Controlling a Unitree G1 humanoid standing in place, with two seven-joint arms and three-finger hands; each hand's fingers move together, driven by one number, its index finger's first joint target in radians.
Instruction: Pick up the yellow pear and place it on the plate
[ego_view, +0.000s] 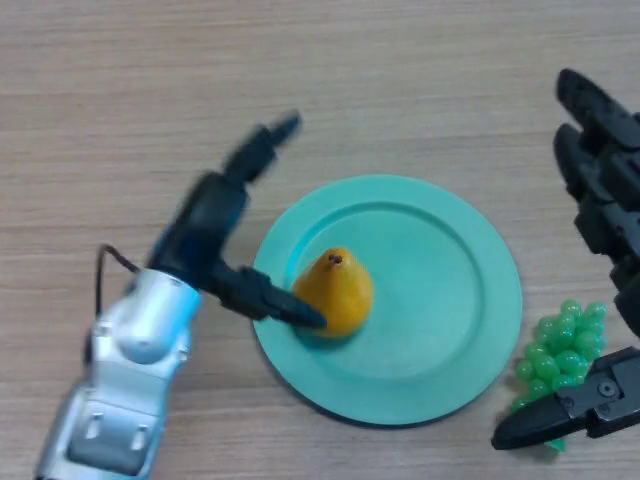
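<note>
The yellow pear (337, 290) stands upright on the left part of the teal plate (440, 300). My left hand (215, 215) is just left of the plate with its fingers straight and close together. Its thumb (270, 298) reaches onto the plate and touches the pear's lower left side, while the fingers (262, 145) point up and away from it. My right hand (600, 180) shows at the right edge, beside the plate, with relaxed fingers and nothing in it.
A bunch of green grapes (562, 345) lies on the wooden table (320, 80) right of the plate, partly under my right thumb (570, 405).
</note>
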